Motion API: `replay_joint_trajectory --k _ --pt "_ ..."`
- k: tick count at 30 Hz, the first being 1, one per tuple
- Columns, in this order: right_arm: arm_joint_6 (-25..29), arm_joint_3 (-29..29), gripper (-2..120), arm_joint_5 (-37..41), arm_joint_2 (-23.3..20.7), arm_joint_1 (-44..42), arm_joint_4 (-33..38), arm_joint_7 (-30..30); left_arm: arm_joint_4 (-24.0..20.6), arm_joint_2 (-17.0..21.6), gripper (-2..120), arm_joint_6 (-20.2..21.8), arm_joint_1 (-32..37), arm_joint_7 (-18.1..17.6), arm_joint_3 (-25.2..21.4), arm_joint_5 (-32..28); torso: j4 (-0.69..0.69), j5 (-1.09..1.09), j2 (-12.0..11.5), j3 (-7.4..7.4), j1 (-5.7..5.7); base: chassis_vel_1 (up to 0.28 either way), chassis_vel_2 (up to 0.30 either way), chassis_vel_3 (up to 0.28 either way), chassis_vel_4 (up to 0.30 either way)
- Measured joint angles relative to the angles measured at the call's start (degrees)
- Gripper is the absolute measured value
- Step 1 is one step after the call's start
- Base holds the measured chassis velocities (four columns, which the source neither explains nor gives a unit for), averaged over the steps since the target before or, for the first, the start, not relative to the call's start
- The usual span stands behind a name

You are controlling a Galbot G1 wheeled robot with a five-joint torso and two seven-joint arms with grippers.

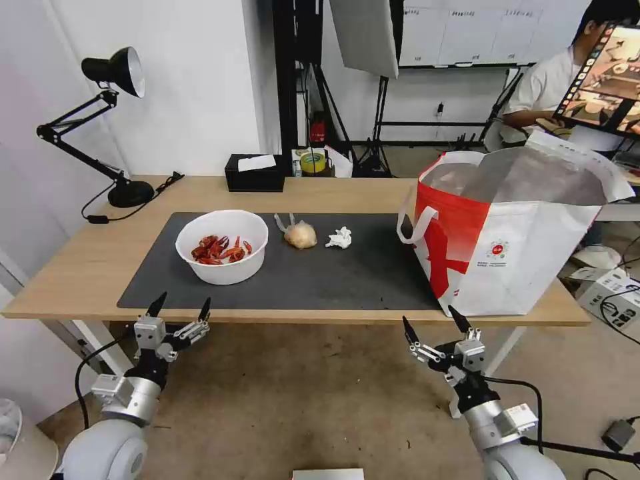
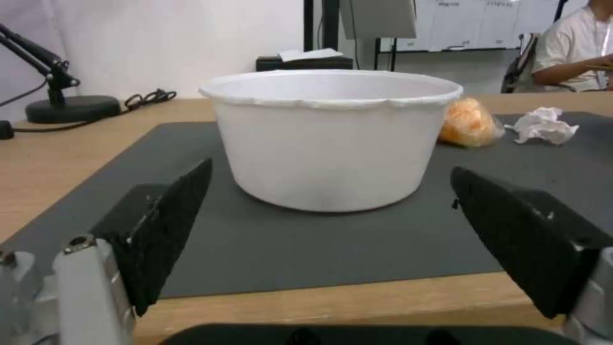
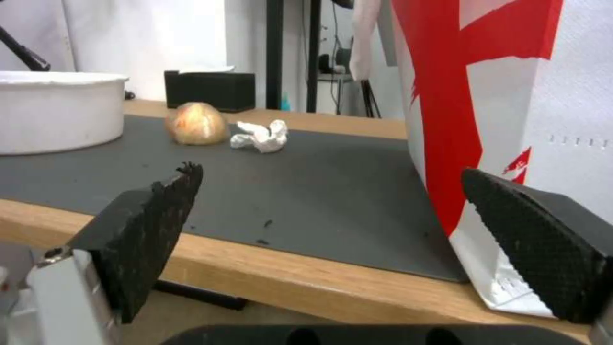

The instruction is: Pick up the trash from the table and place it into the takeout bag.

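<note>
On the dark mat of the table (image 1: 87,267) stands a white round bowl (image 1: 222,247) (image 2: 332,139) (image 3: 57,112) holding red crayfish shells. To its right lie a knotted clear bag with a tan lump (image 1: 299,234) (image 2: 468,123) (image 3: 196,123) and a crumpled white tissue (image 1: 340,237) (image 2: 543,125) (image 3: 260,136). The red-and-white takeout bag (image 1: 513,233) (image 3: 511,96) stands open at the table's right end. My left gripper (image 1: 180,307) (image 2: 329,191) hangs open below the front edge, facing the bowl. My right gripper (image 1: 431,320) (image 3: 332,191) is open below the edge near the bag's front corner.
A black tissue box (image 1: 254,173) sits at the back of the table, and a black desk lamp (image 1: 100,127) with its cord stands at the back left. A person sits behind the bag at the far right. White boxes and cables lie on the floor to the right.
</note>
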Motion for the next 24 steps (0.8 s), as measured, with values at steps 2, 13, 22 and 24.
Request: replay_joint_trajectory --k 2,13,22,24 --pt "-0.1 -0.1 100 0.0 -0.1 0.1 0.2 0.0 0.2 -0.1 100 0.1 -0.1 0.1 0.2 -0.1 0.0 0.0 0.0 0.0 0.0 0.0 0.0 0.0 0.0" --pt "-1.1 -1.4 100 0.1 -0.9 0.8 1.1 0.0 0.3 -0.1 100 0.5 0.0 0.1 0.2 0.1 0.0 0.0 0.0 0.0 0.0 0.0 0.0 0.0 0.0" --pt "-4.0 -5.0 100 3.4 -4.3 4.1 3.2 1.1 0.5 0.2 100 0.8 -0.1 0.0 0.4 0.6 0.0 0.0 0.0 0.0 0.0 0.0 0.0 0.0 0.0" --pt "-6.0 -7.6 100 5.4 -6.4 7.0 4.3 1.9 0.5 0.4 100 0.8 -0.2 -0.1 0.4 0.5 0.0 0.0 0.0 0.0 0.0 0.0 0.0 0.0 0.0"
